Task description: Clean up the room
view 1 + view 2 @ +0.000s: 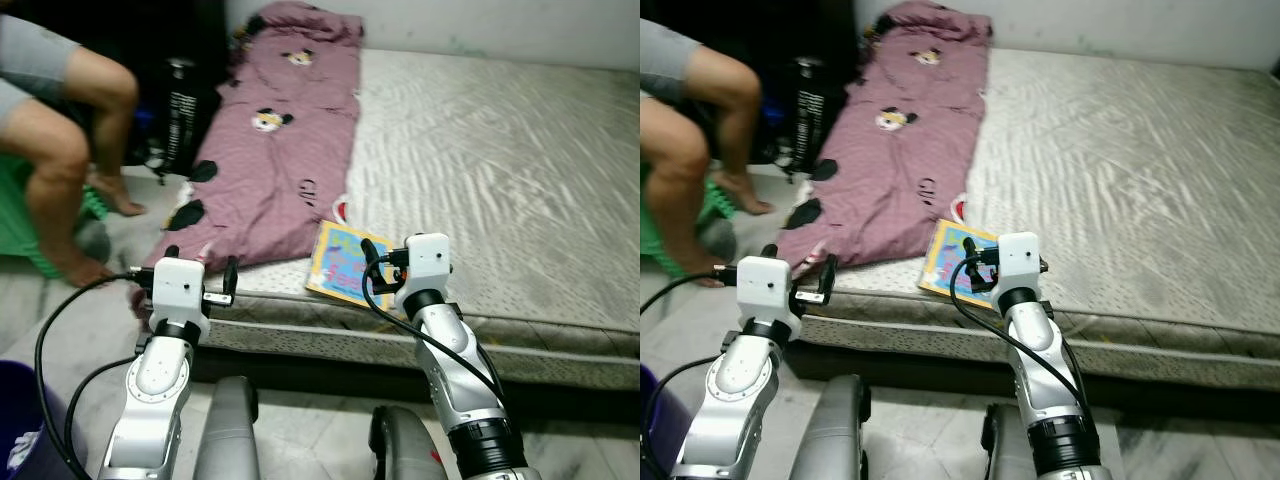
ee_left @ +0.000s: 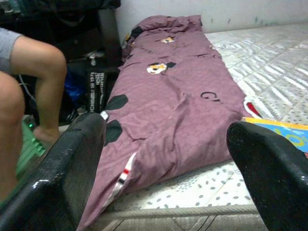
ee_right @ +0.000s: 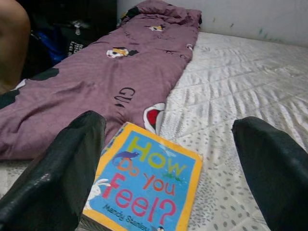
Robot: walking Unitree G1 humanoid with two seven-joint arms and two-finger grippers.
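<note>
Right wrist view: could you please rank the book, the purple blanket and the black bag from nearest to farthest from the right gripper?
1. Book, between the open fingers.
2. Purple blanket, just behind the book.
3. Black bag, on the floor beyond the mattress edge.

The bare quilted mattress [image 1: 500, 170] stretches ahead of both grippers. On it, just ahead of the right gripper [image 3: 168, 192], a yellow-edged picture book [image 3: 147, 185] lies flat near the front edge. A mauve cartoon-print blanket [image 2: 178, 101] runs lengthwise ahead of the left gripper [image 2: 168, 178], touching the book's far corner.
</note>
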